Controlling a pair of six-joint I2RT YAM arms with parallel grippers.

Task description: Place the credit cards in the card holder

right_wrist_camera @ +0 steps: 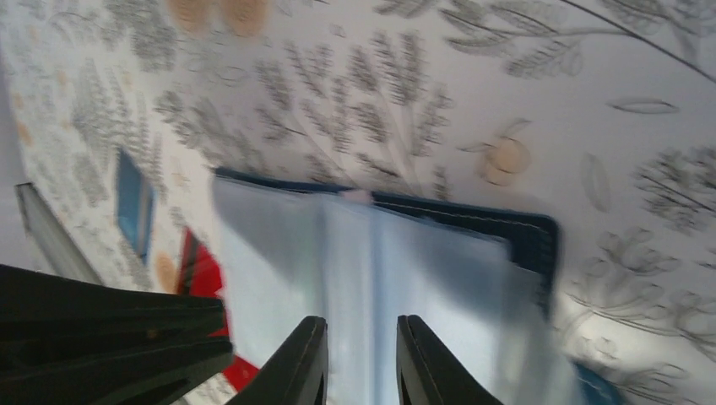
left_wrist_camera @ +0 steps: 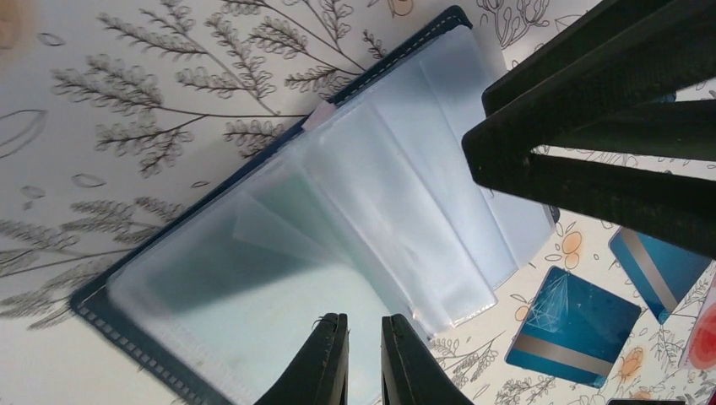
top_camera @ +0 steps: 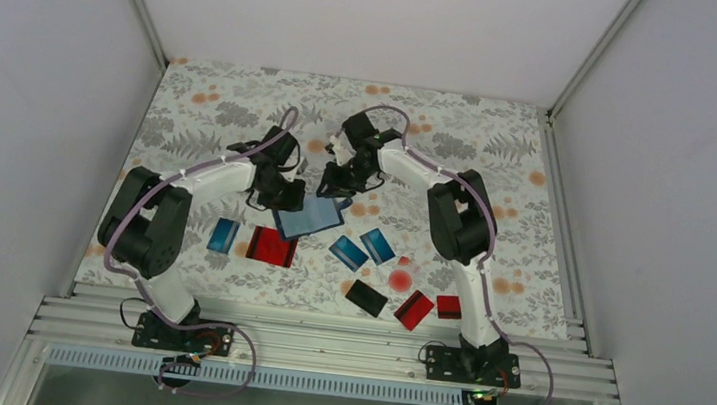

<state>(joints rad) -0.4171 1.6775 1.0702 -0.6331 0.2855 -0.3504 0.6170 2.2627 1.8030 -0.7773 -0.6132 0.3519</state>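
I watch through three cameras. Top external: fixed high behind arm bases, faces down and forward, far enough to take in whole table (top_camera: 500, 157) and both arms. Left wrist: rides on left gripper (left_wrist_camera: 363, 322), looks along own fingers, very near open card holder (left_wrist_camera: 338, 228). Right wrist: same on right gripper (right_wrist_camera: 361, 327), from opposite side, just as near, picture blurred. All three share card holder; each wrist view catches other gripper at its edge.
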